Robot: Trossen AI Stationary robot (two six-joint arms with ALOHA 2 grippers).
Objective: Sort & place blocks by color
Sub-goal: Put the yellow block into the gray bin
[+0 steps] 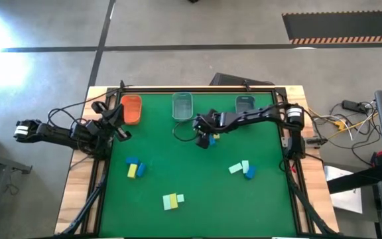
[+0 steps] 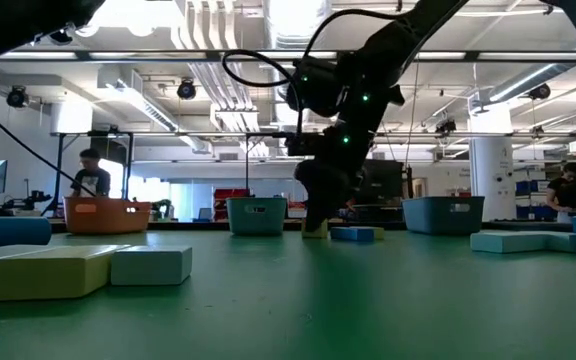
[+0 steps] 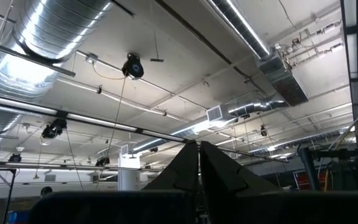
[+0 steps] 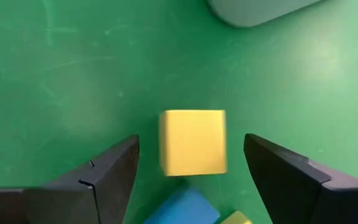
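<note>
My right gripper [image 1: 205,139] hangs open over the table's middle, in front of the clear bin. In the right wrist view its two fingers [image 4: 114,168] stand on either side of a yellow cube [image 4: 192,142] with a gap on each side. The cube rests flat on the green mat, a blue block [image 4: 182,208] right beside it. Other blocks lie in small groups: blue and yellow [image 1: 134,167], yellow and mint [image 1: 171,200], mint and blue [image 1: 242,168]. My left gripper [image 1: 117,123] waits at the table's left edge, shut and pointing up at the ceiling [image 3: 199,163].
Three bins stand along the far edge: orange [image 1: 132,109], clear [image 1: 182,105] and grey [image 1: 245,103]. A raised frame runs around the green mat [image 1: 270,199]. Cables lie on the table's right side. People show in the room beyond, far from the table.
</note>
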